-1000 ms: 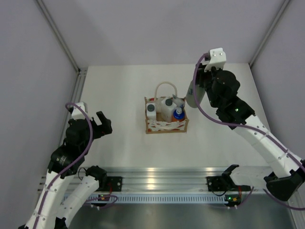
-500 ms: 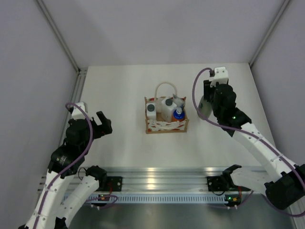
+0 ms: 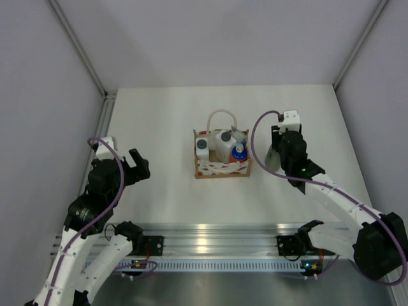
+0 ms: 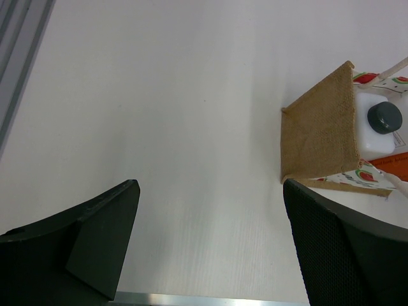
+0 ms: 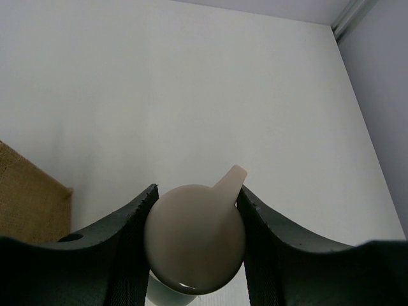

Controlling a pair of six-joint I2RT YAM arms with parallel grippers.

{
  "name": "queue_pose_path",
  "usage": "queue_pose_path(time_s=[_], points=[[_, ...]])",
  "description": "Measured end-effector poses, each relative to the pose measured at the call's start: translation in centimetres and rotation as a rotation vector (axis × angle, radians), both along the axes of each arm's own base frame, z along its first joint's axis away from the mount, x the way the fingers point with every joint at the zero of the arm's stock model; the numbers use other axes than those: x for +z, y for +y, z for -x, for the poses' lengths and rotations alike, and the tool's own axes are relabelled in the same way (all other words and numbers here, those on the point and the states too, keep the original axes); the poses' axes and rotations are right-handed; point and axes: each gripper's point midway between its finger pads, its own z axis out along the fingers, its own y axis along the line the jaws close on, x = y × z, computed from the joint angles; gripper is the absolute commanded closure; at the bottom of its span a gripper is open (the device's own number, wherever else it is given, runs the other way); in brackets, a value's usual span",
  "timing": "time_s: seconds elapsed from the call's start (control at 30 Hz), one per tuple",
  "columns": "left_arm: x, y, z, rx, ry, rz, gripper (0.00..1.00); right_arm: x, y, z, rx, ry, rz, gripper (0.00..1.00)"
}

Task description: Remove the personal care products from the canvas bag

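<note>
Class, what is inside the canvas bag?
A left white bottle and a middle white bottle, both dark-capped, plus an orange bottle with a blue top. The bag walls hide their lower parts and its floor.

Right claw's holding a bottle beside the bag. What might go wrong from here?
The right claw pinches the bottle only at its round cap, so it may slip or twist. If released tilted, it could topple. The bag stands close by; a sideways swing might knock it.

Grey-green bottle (image 5: pixel 167 298) almost wholly hidden under its beige cap (image 5: pixel 194 236), between fingers (image 5: pixel 115 248).
</note>
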Motion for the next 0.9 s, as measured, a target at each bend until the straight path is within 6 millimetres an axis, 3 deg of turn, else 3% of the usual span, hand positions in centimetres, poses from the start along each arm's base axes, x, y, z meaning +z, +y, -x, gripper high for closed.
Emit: queue_pose_path(time_s=[0.03,0.17,0.27,0.4,0.53,0.77,0.9], points=[[0.0,0.0,0.0,0.000,0.000,0.000,0.02,0.0,-0.1,-0.1,-0.007,-0.008,-0.007,0.97],[0.0,0.0,0.0,-0.001,0.000,0.000,0.02,-0.1,-0.3,-0.1,-0.022,-0.017,-0.024,0.48],[0.0,0.0,0.0,-0.003,0.000,0.001,0.01,0.7,-0.2,-0.3,-0.032,-0.056,-0.066,0.27],[-0.1,-0.2,0.0,-0.008,0.004,0.001,0.01,2.8,-0.4,0.1,-0.039,-0.120,-0.112,0.18],[-0.2,-0.7,-0.5,-0.019,0.029,0.006,0.01,6.0,-0.6,0.7,-0.035,-0.181,-0.146,0.16],[-1.7,-4.7,-2.9,-0.106,0.136,0.117,0.02,13.2,0.0,2.6,0.042,-0.286,-0.246,0.17],[-3.4,-7.5,-4.6,-0.158,0.214,0.166,0.02,15.1,1.4,4.2,0.150,-0.274,-0.297,0.17]])
